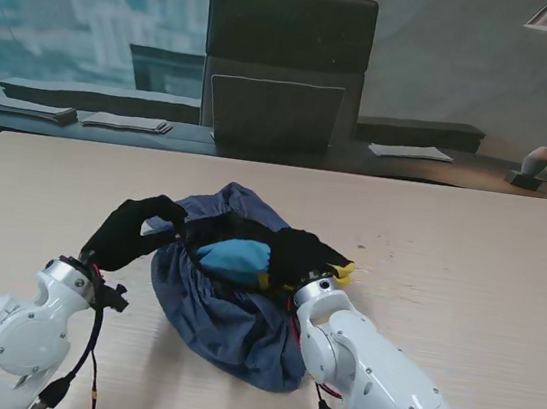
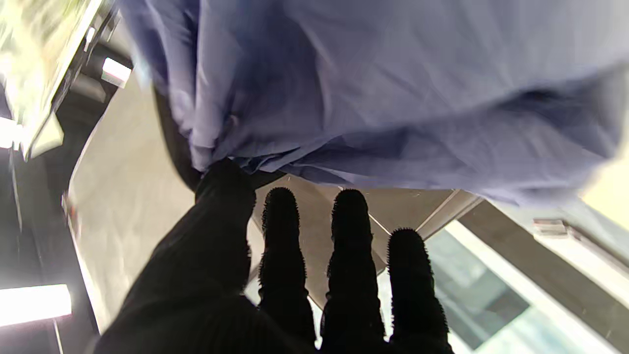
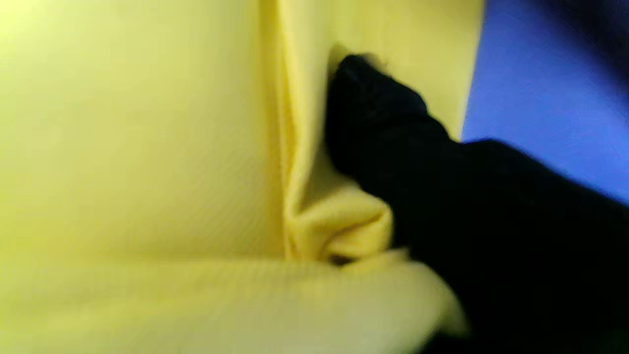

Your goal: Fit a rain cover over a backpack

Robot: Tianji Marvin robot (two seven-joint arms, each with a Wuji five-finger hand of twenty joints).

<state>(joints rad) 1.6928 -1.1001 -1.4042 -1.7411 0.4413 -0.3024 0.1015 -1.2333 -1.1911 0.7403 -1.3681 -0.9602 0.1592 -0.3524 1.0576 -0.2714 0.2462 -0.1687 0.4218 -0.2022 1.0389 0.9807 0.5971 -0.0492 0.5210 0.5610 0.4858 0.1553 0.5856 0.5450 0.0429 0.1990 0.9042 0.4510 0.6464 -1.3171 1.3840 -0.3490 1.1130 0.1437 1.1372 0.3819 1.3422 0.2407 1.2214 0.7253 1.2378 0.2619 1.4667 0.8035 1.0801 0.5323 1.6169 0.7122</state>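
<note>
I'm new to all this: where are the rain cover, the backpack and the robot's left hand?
rain cover (image 1: 227, 325), stand view, on its blue-grey fabric nearest me.
backpack (image 1: 236, 257), stand view, on its exposed light-blue panel.
left hand (image 1: 134, 232), stand view, on the black glove's back.

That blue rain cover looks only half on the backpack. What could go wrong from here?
1. The left hand pinches only the edge of the rain cover; in the left wrist view just one finger meets the cloth, so it might slip free.
2. The right hand is pressed into the backpack, and its yellow fabric fills the right wrist view, so fingers might snag there.
</note>
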